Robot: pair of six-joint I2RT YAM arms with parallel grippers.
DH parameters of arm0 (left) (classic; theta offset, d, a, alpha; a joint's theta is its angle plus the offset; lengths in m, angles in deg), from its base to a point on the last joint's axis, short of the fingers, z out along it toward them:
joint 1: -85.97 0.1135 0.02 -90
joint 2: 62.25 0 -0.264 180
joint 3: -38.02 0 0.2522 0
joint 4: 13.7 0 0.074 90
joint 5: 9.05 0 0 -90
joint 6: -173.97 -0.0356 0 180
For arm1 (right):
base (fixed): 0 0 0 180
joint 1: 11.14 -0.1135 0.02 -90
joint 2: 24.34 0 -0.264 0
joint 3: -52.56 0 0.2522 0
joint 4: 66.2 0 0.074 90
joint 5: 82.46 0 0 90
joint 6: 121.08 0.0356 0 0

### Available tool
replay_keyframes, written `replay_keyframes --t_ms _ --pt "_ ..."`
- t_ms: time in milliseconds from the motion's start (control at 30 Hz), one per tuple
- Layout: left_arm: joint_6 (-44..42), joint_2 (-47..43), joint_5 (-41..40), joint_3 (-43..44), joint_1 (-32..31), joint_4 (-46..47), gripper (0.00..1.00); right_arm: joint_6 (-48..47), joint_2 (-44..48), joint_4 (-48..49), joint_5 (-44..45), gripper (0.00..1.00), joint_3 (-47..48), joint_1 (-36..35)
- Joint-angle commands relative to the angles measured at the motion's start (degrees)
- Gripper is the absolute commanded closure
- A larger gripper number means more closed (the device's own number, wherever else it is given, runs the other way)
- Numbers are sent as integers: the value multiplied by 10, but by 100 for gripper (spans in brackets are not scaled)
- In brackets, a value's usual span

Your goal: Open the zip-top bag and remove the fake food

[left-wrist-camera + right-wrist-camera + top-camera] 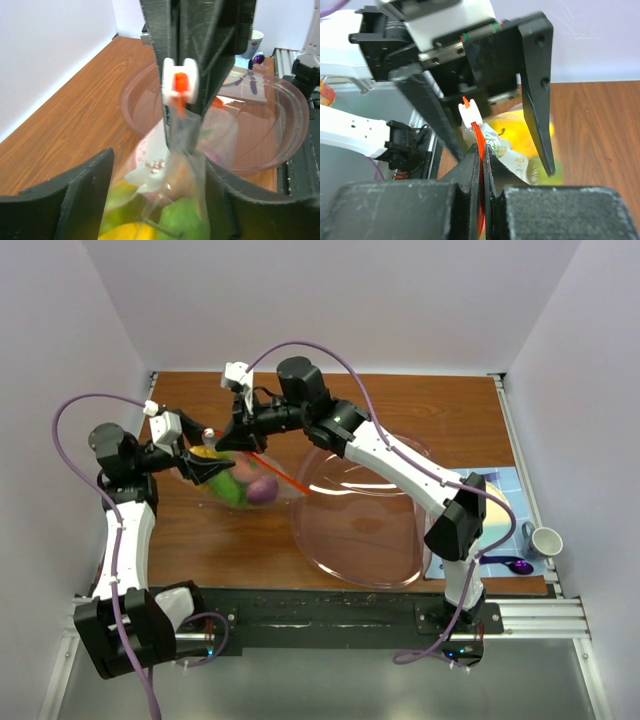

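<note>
1. The zip-top bag is seen over the left half of the wooden table, just left of the large clear pinkish bowl. Whether its underside rests on the wood cannot be told.
2. The fake food is contained in the bag. Yellow, green and purple pieces are seen through the crinkled plastic, and none is seen in the bowl.
3. The right gripper is closed. The red-orange zip strip at the bag's mouth is pinched flat between its fingers.
4. A white slider with an orange centre is seated on the strip, just beyond the right fingertips.
5. The left gripper is open. Its fingers are spread on either side of the bag's upper part, with plastic and green food between them. Whether the pads touch the plastic cannot be told.
6. Both grippers are found close together at the bag. The left one is pointed in from the left side of the table and the right one from the right side.
7. A small cup and a purple spoon are seen at the right edge of the table beside a blue mat, well apart from the bag.
</note>
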Motion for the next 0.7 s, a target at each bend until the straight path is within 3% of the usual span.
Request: replay_keyframes --t_ms 0,33,67,167,233,267,300,400,567,667 --pt "-19 6 115 24 -3 -10 51 5 9 21 -18 100 31 -19" --pt "-20 3 115 25 -3 -10 61 5 10 21 -17 100 27 -18" --pt "-21 1 115 25 -3 -10 79 5 11 22 -17 100 19 -20" --pt "-21 -8 115 20 -3 -3 93 5 20 26 -11 100 8 -19" --pt "-18 -10 115 19 -3 -3 94 5 27 21 4 97 2 -20" --pt "-13 -12 115 19 -3 -3 95 -12 31 18 12 89 -5 -20" --pt "-11 -12 115 19 -3 -3 95 -19 35 15 20 66 -10 -20" --pt "0 -16 115 17 -3 0 96 -35 60 25 53 52 -40 -19" --pt "25 -30 115 0 -3 26 96 -48 74 17 61 53 -49 -17" --pt "32 -39 115 -3 -3 26 96 -53 74 10 56 62 -49 -15"
